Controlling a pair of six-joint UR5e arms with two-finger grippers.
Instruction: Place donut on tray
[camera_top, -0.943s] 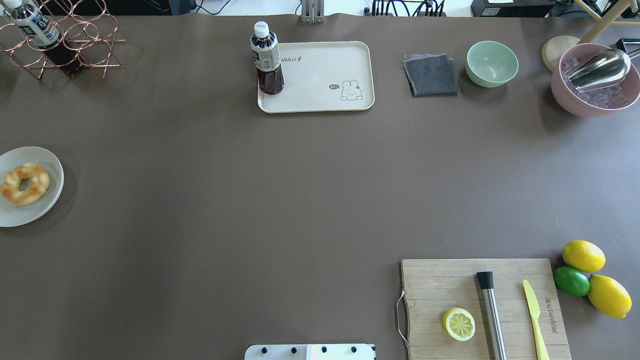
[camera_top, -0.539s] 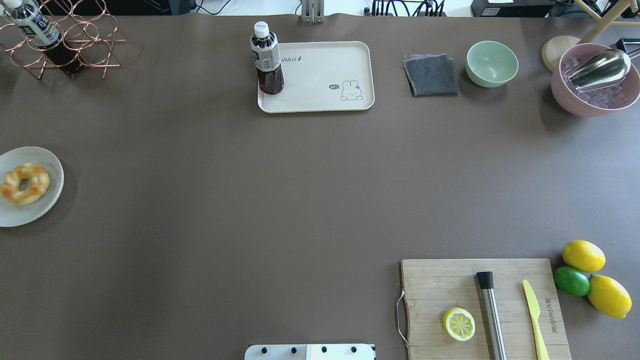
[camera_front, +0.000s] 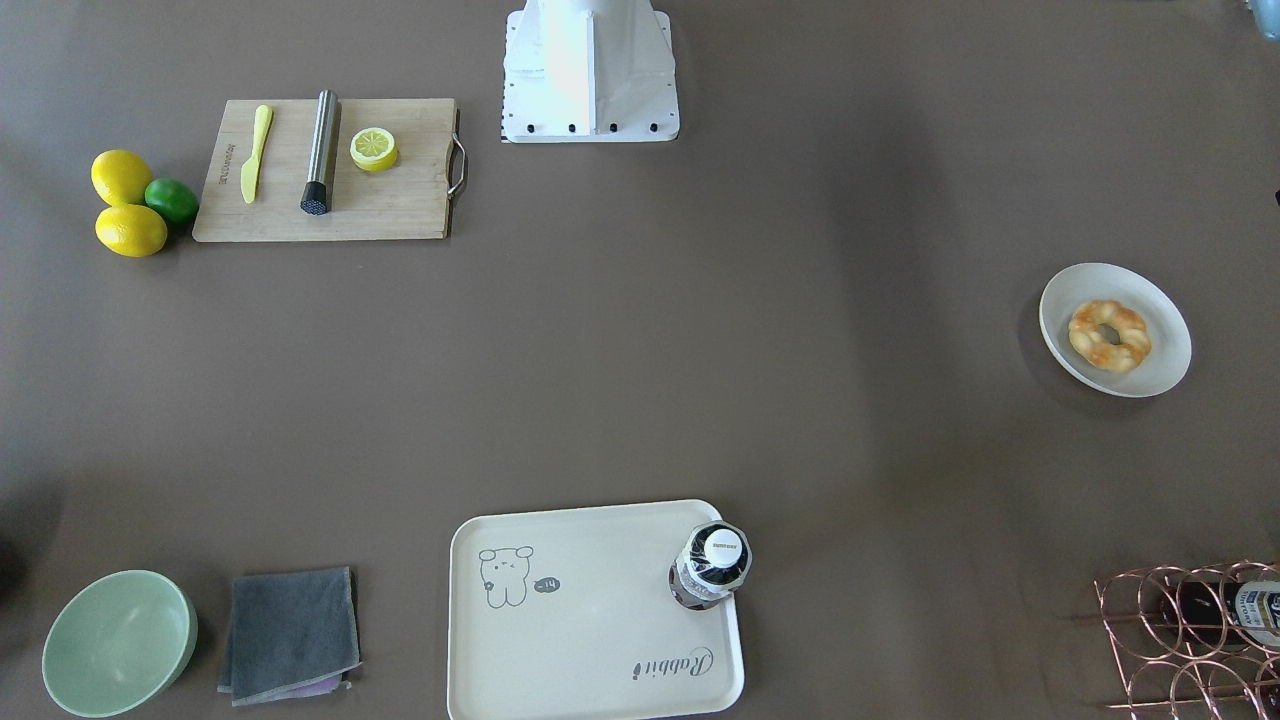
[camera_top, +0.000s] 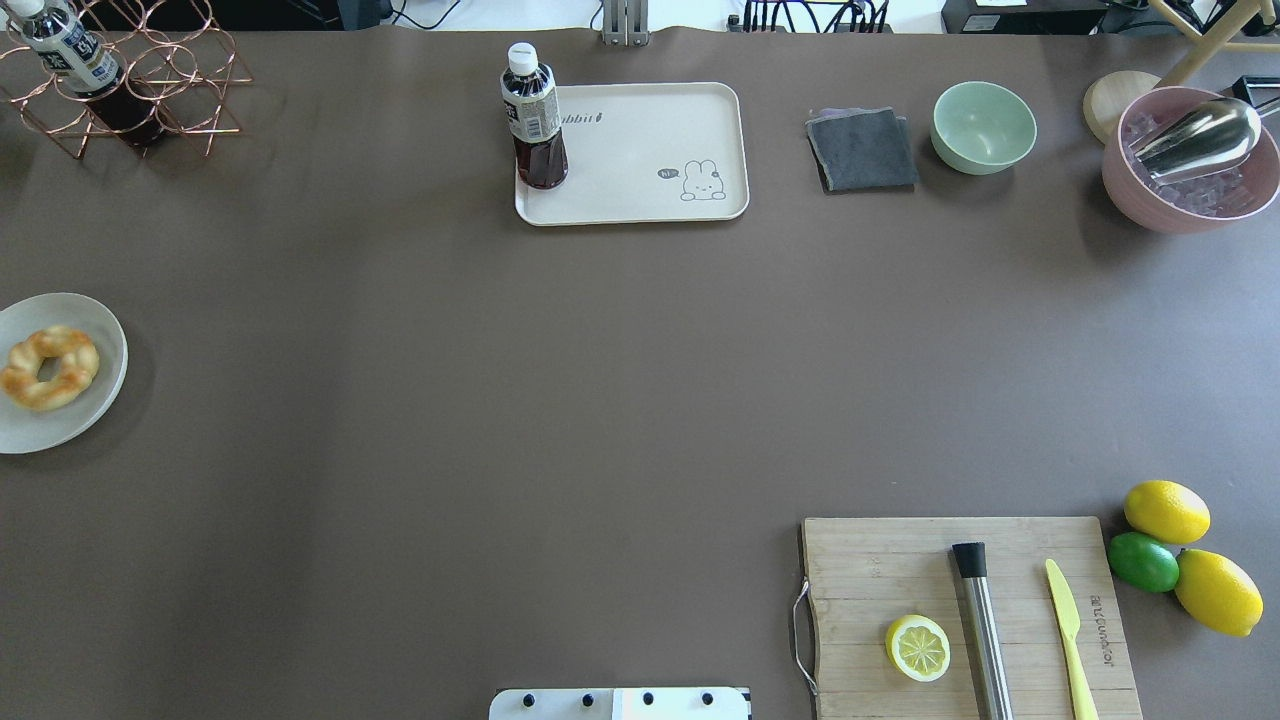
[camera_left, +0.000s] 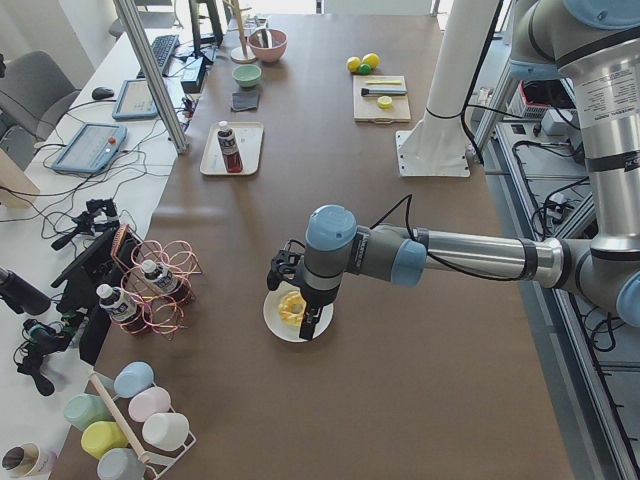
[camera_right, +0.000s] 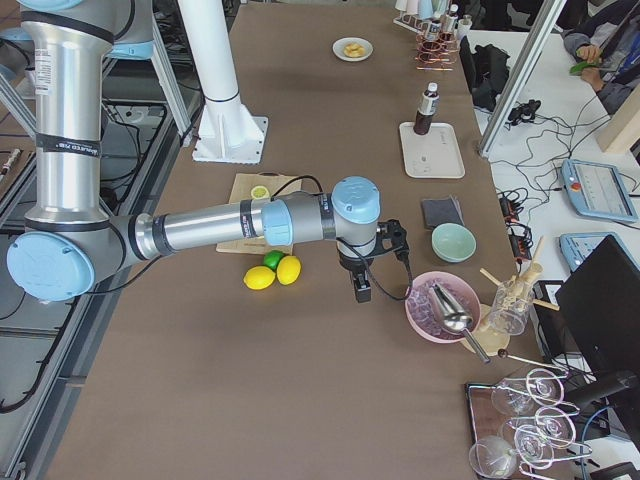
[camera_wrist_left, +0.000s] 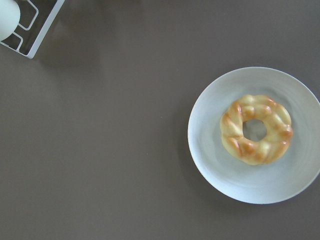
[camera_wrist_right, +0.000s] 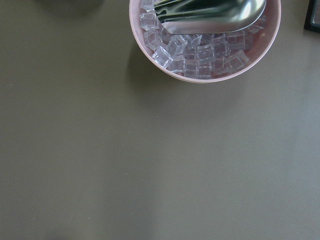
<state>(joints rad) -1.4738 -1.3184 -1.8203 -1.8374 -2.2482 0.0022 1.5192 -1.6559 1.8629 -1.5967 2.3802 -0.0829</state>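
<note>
Donut not yet lifted, tray waits across the desk

Nothing of the task is done so far. The donut lies flat on a round white plate at the 9 o'clock edge of the desk in the overhead view. The tray sits well apart from it, up at 12 o'clock. A dark drink bottle stands upright on the tray toward its 8 o'clock corner, and the rest of the tray is bare, so there looks to be room for the donut. Everything is left to do: the grasp, the lift, the carry across and the set-down.

The left pincer hangs over the plate in the left side view. Its wrist camera looks straight down on the donut, which lies at 3 o'clock in that picture. The right pincer hangs far off, near the bowl of ice at the other end of the desk.

Much is hard to read. Neither arm shows in the overhead view, only a bit of the left one shows in the front view, and no fingers enter either wrist picture. Whether each pincer is released or clenched I cannot tell, and neither seems to carry anything. How high the left one stands above the donut is also unclear. The plate is cut off by the 9 o'clock border of the overhead view
</note>
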